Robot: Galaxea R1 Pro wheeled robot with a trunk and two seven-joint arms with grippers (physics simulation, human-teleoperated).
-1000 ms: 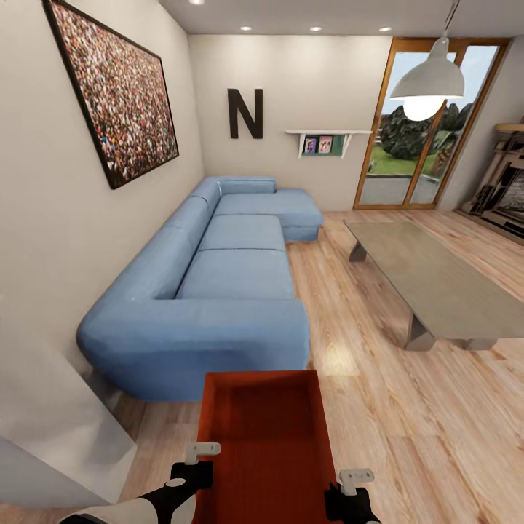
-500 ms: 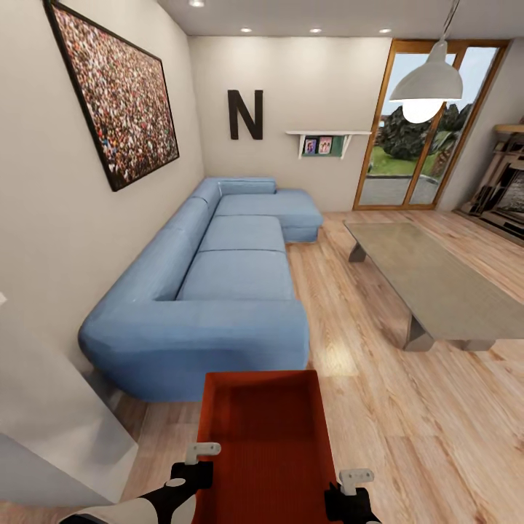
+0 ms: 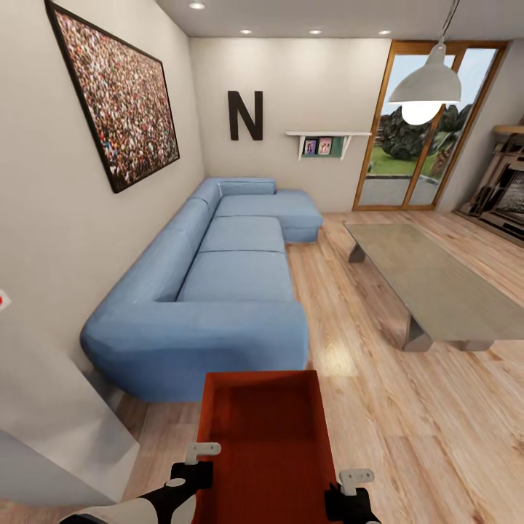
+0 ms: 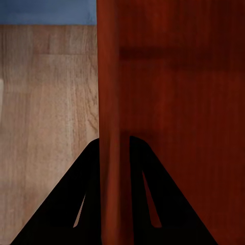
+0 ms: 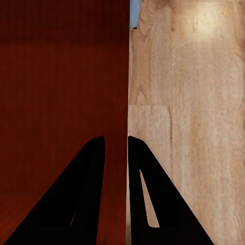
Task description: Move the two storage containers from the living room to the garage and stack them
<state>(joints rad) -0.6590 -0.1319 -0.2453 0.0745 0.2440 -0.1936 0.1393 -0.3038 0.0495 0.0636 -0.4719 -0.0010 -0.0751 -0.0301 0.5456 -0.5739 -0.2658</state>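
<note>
I hold one orange-red storage container (image 3: 262, 426) low in front of me over the living room's wood-plank floor (image 3: 378, 407), its open top facing up. My left gripper (image 3: 191, 473) is shut on its left wall and my right gripper (image 3: 349, 496) on its right wall. In the left wrist view the red wall (image 4: 109, 102) runs between the black fingers of the left gripper (image 4: 115, 140). The right wrist view has the right gripper (image 5: 116, 139) straddling the container's edge, beside the ribbed inside (image 5: 61, 102). The garage is out of view.
A blue L-shaped sofa (image 3: 218, 291) stands just ahead of the container along the left wall. A grey low table (image 3: 429, 280) is at the right, with a floor lane between them. A white wall corner (image 3: 51, 415) juts in at the lower left. Glass doors (image 3: 415, 131) are at the far end.
The whole picture has shifted slightly, so the camera has moved a little. The container stays in the same place between both grippers.
</note>
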